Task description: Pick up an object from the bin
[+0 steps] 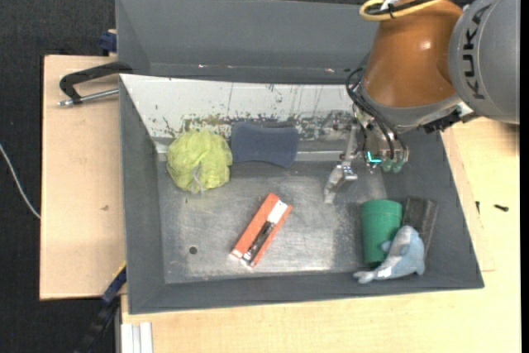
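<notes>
Six loose things lie in the bin (pixel 137 202); the gripper (pixel 364 169), spread and empty, hangs right of centre near a green cup (pixel 379 229) that could roll aside if nudged

The arm (pixel 488 37) is cut off at the right edge, the far corner of the bin (pixel 248 33) is hidden by the orange cover (pixel 409 54), and a black thing (pixel 421 215) is half covered by a green cup (pixel 380 229).

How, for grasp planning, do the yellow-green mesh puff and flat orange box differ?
The yellow-green mesh puff is rounded and bunched; the flat orange box is long and straight-edged. The puff sits by the back wall, the box mid-floor, diagonally. Both lie clear of the pincer.
</notes>
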`<state>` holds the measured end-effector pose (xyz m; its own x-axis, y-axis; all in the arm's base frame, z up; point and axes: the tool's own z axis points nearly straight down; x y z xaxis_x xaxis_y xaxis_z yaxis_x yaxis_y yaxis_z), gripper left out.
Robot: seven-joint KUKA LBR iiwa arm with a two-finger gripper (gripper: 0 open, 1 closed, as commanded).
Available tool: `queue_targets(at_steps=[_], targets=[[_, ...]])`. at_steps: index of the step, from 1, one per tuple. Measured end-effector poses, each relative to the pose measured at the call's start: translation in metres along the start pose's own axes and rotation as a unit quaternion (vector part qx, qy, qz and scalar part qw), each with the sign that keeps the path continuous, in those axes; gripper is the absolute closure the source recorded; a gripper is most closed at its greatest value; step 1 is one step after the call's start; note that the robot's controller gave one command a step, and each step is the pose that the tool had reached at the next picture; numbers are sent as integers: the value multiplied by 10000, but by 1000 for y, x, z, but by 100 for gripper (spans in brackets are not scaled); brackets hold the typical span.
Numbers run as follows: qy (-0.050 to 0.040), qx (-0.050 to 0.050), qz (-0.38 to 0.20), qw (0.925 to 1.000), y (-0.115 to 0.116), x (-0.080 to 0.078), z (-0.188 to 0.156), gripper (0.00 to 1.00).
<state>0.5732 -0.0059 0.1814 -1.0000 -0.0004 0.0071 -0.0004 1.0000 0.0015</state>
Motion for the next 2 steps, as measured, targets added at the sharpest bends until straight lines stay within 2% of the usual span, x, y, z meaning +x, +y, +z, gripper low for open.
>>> queue_targets(at_steps=[1,2], targets=[[-42,1,0,10000,0,-2,-4,0],[-56,12,-522,9986,33,9,27,0]])
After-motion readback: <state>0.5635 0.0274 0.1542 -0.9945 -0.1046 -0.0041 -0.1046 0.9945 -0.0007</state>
